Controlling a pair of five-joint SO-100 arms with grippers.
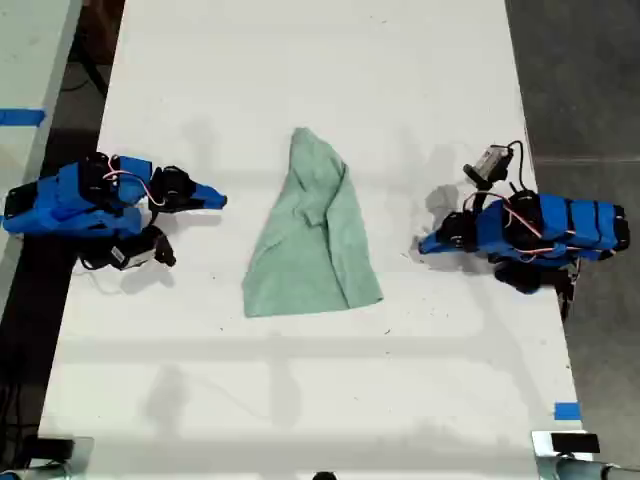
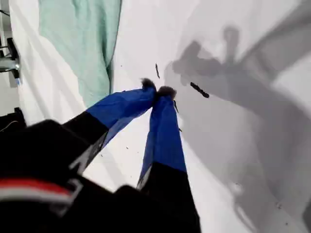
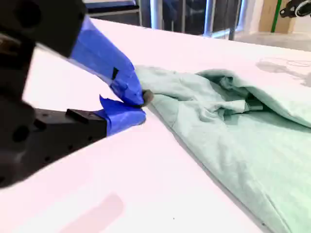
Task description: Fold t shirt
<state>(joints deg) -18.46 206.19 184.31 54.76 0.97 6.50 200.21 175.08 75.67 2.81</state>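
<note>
The pale mint-green t shirt (image 1: 310,240) lies creased on the white table (image 1: 300,400), narrow at the far end and wide at the near end. My first gripper (image 1: 425,243) rests on the table at the exterior view's right, pointing at the shirt from a short gap away. In its wrist view that gripper (image 2: 158,91) is shut and empty, with the shirt (image 2: 82,34) off to one side. My second gripper (image 1: 220,201) sits at the exterior view's left. It is shut on nothing (image 3: 142,104), just short of the shirt's edge (image 3: 233,126).
A blue tape mark (image 1: 566,410) sits near the table's edge at the exterior view's lower right. Metal clamps (image 1: 565,445) hold the near corners. A second table with blue tape (image 1: 20,117) stands at the exterior view's left. Dark floor surrounds the table.
</note>
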